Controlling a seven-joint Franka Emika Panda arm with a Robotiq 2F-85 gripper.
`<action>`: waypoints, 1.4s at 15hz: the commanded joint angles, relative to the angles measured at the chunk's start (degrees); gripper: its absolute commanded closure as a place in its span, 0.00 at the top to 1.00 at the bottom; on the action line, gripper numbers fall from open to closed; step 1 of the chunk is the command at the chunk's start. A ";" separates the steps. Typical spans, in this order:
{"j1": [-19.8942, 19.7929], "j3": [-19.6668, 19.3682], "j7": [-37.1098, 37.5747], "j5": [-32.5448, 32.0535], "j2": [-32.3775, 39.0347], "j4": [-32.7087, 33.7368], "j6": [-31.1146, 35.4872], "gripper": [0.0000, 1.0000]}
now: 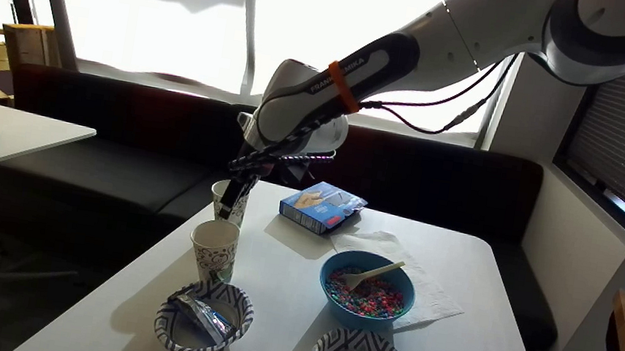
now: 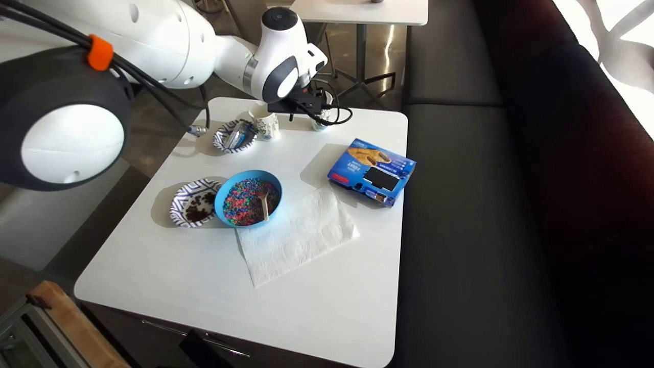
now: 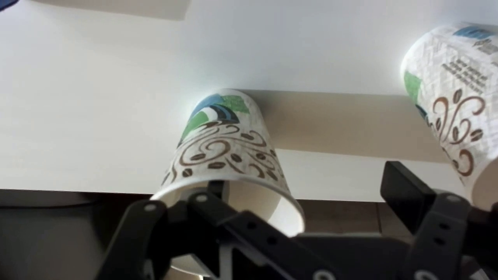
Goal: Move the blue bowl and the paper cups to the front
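Observation:
The blue bowl (image 1: 356, 320) holds colourful cereal and a pale spoon. In an exterior view it stands near the table's middle (image 2: 249, 175), touching or nearly touching a patterned bowl. Two upright paper cups with brown coffee-bean print stand near a table edge: the nearer cup (image 1: 215, 257) and the farther cup (image 1: 238, 210). My gripper (image 3: 307, 190) is open at the farther cup, which is large in the wrist view (image 3: 229, 144). One finger is inside its mouth; the other is outside, between the cups. The nearer cup is at the right there (image 3: 463, 85).
A patterned bowl with a silver-blue packet (image 1: 166, 327) stands close beside the nearer cup. Another patterned bowl with dark cereal (image 1: 323, 350) is beside the blue bowl. A blue box (image 2: 370, 171) and a paper towel (image 2: 306, 245) lie on the white table (image 2: 327, 317).

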 commanded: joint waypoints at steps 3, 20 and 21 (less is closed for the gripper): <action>0.88 -0.06 1.35 0.42 1.74 2.98 -4.40 1.00; 0.62 1.79 1.20 3.51 2.32 6.55 -8.52 1.00; 0.54 1.97 1.03 3.69 2.34 6.59 -8.62 1.00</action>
